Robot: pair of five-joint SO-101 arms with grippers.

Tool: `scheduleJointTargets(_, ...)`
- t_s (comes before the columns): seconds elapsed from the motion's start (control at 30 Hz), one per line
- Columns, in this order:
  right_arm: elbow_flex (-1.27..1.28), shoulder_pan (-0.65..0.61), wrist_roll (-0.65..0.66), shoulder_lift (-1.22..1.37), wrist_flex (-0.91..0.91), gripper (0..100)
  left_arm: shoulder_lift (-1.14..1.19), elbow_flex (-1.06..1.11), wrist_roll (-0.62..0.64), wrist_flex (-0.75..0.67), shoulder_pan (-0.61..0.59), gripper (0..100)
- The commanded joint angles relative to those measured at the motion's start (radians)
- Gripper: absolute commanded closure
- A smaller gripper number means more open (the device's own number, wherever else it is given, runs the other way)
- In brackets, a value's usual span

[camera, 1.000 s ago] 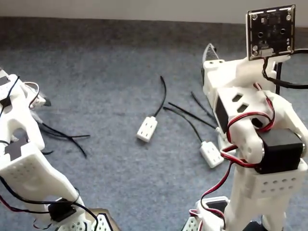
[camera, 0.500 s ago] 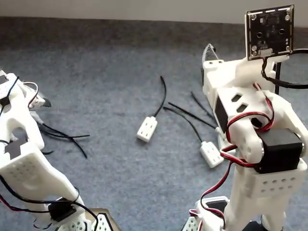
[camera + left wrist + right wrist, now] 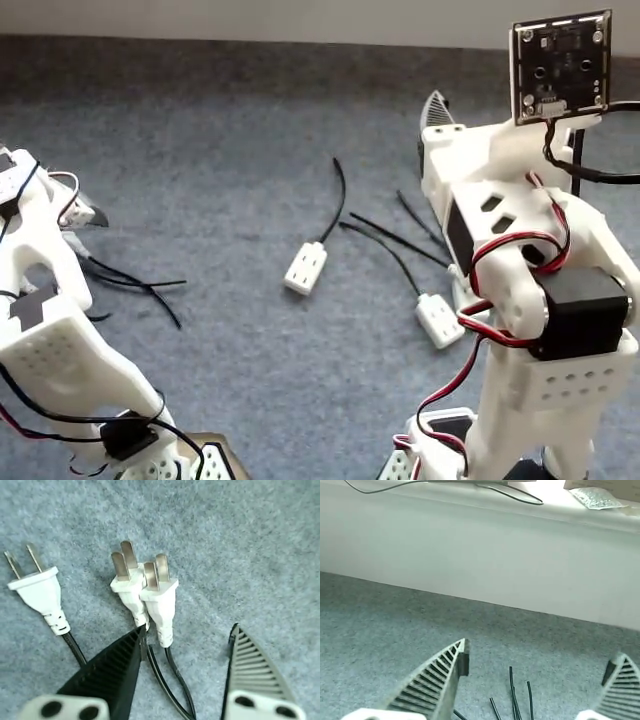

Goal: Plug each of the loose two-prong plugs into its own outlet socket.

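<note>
I count 3 plugs on grey mat (image 3: 250, 540): lone plug (image 3: 37, 587), plus plug pair (image 3: 145, 589) touching side by side. 2 sockets: centre socket (image 3: 306, 267), R-side socket (image 3: 440, 320). L gripper (image 3: 189, 630) spread wide, empty, one fingertip just beside pair's cords. R gripper (image 3: 540, 650) spread, empty.

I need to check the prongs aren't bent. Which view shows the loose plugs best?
The left wrist view: three white plugs lie flat on the carpet, every prong visible. The high view shows black cords beside the left arm; the right wrist view faces the wall, with stray cord ends.
</note>
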Motion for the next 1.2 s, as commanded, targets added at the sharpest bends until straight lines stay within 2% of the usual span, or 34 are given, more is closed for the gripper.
scheduleJointTargets(0.0, 0.001, -0.007, 0.003, 0.002, 0.001, 59.8, -0.004, -0.033, 0.006, 0.014, -0.004, 73)
scheduleJointTargets(0.63, 0.001, -0.007, 0.005, 0.002, 0.001, 59.8, 0.024, -0.035, 0.006, -0.035, -0.018, 73)
scheduleJointTargets(1.03, 0.001, -0.007, 0.003, 0.002, 0.001, 59.8, 0.216, -0.205, 0.008, -0.026, 0.004, 73)
scheduleJointTargets(1.17, 0.001, -0.007, 0.003, 0.002, 0.001, 59.8, 0.222, -0.254, 0.008, 0.040, 0.004, 73)
